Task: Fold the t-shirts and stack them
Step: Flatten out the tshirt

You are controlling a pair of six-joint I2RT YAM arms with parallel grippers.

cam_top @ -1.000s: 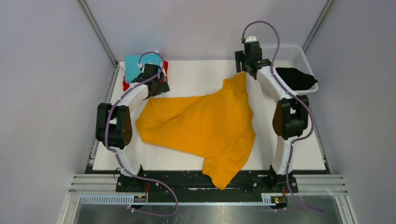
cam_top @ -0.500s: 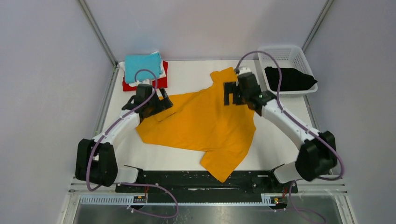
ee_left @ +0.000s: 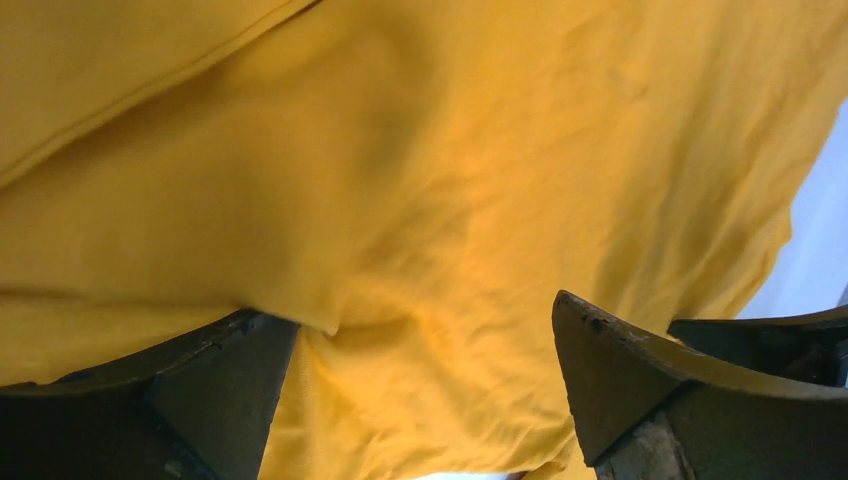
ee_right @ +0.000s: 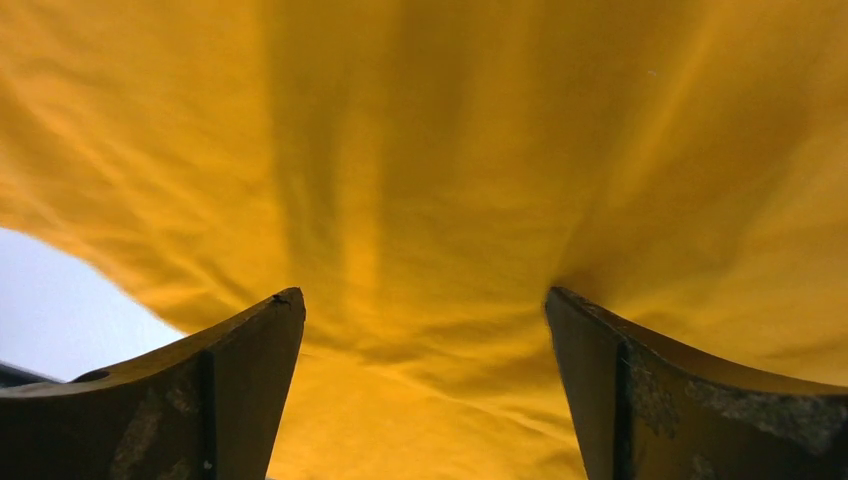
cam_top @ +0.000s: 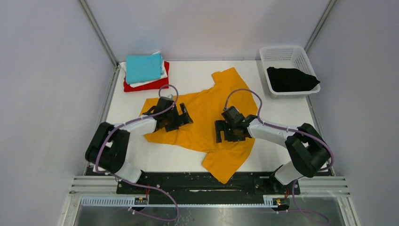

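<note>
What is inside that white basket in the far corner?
The white basket holds a crumpled black t-shirt, with the far end bare. Whether anything lies beneath the shirt cannot be seen.

We read no text, label, brand, number or sign in any view. The orange-yellow t-shirt (cam_top: 204, 113), straight ahead of the left gripper (ee_left: 422, 312) and the right gripper (ee_right: 425, 294), shows only plain cloth, with no print or tag that we can make out.
</note>
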